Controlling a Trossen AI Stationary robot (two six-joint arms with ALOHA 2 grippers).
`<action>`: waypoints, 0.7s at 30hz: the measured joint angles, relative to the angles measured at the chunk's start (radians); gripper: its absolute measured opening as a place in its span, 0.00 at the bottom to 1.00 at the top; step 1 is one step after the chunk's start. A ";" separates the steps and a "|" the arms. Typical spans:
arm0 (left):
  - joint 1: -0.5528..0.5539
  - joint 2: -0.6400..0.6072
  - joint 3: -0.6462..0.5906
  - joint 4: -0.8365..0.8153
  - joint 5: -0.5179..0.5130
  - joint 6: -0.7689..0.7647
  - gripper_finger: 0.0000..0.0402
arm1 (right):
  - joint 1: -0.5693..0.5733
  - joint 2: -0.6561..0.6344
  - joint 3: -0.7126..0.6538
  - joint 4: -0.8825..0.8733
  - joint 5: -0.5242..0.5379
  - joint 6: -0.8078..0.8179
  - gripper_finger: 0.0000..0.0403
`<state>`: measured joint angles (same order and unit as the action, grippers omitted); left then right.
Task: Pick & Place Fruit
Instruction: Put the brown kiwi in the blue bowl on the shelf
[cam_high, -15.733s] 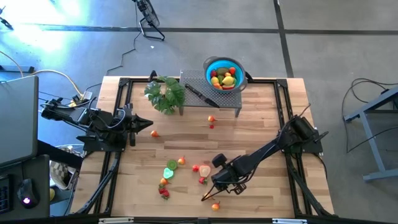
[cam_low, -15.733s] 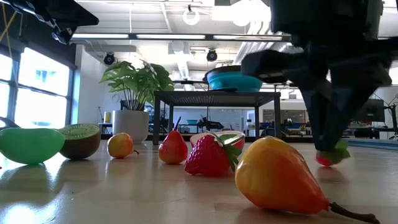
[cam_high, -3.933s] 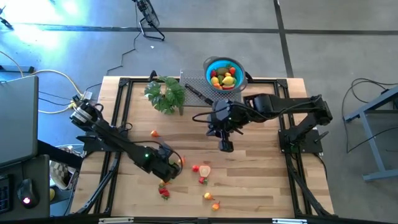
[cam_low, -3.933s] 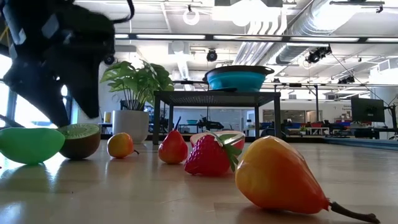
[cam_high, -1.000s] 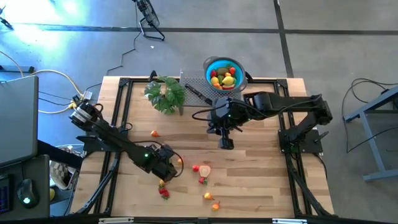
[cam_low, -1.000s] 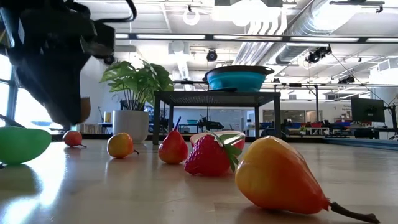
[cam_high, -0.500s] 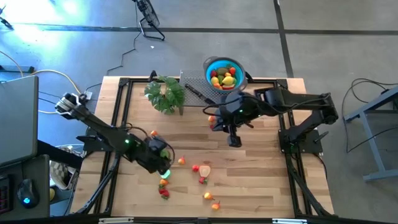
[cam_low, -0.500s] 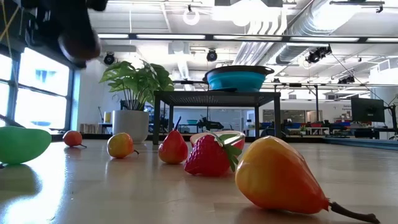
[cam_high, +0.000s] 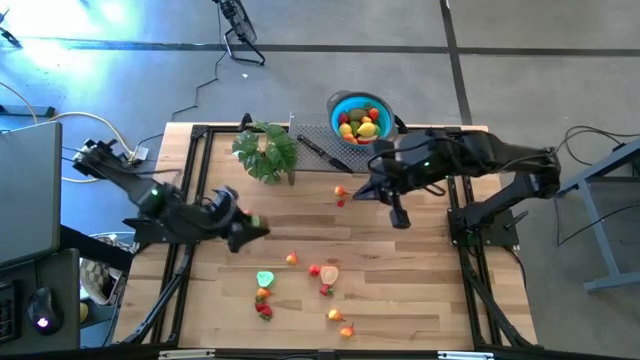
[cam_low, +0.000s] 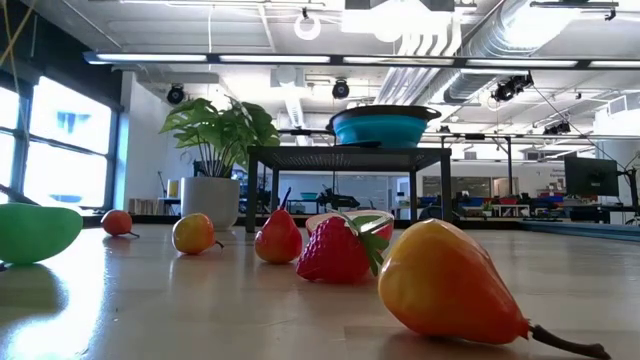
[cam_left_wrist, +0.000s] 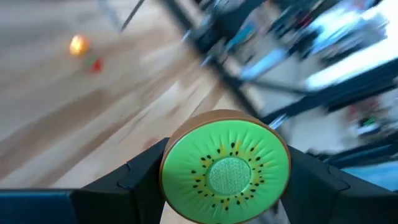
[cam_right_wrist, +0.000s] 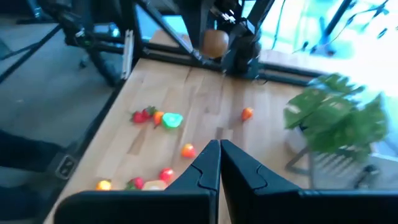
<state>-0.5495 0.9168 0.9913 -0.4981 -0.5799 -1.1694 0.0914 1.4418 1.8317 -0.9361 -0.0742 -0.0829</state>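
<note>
My left gripper (cam_left_wrist: 224, 180) is clamped on a halved kiwi (cam_left_wrist: 224, 167); only my left wrist view shows its green cut face with dark seeds, held between my two fingers (cam_left_wrist: 134, 177). From above, that gripper (cam_high: 250, 224) hangs over the left part of the counter (cam_high: 420, 290), and the kiwi there is only a small green patch. My right gripper (cam_right_wrist: 219, 163) has its fingers pressed together on nothing, and from above it (cam_high: 399, 217) sits over the right-hand middle of the counter, near the mesh stand (cam_high: 345, 155).

The low view shows neither arm, only fruit lying on the counter: a strawberry (cam_low: 338, 250), a pear (cam_low: 450, 283), a green half (cam_low: 36, 231). The overhead view alone looks into the blue bowl (cam_high: 361, 118) on the stand, filled with fruit, beside the plant (cam_high: 266, 151).

I can read no writing anywhere.
</note>
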 joint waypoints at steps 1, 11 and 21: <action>0.000 -0.020 0.000 0.029 -0.016 0.026 0.60 | 0.000 -0.007 0.000 0.006 0.011 -0.009 0.01; 0.000 -0.140 0.000 0.319 -0.092 0.306 0.60 | 0.000 -0.008 0.000 0.089 0.110 -0.138 0.01; 0.042 -0.173 0.000 0.385 -0.136 0.439 0.60 | -0.033 0.002 0.000 0.292 0.206 -0.288 0.01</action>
<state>-0.5078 0.7434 0.9918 -0.1132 -0.7162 -0.7305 0.0584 1.4437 1.8320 -0.6445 0.1320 -0.3709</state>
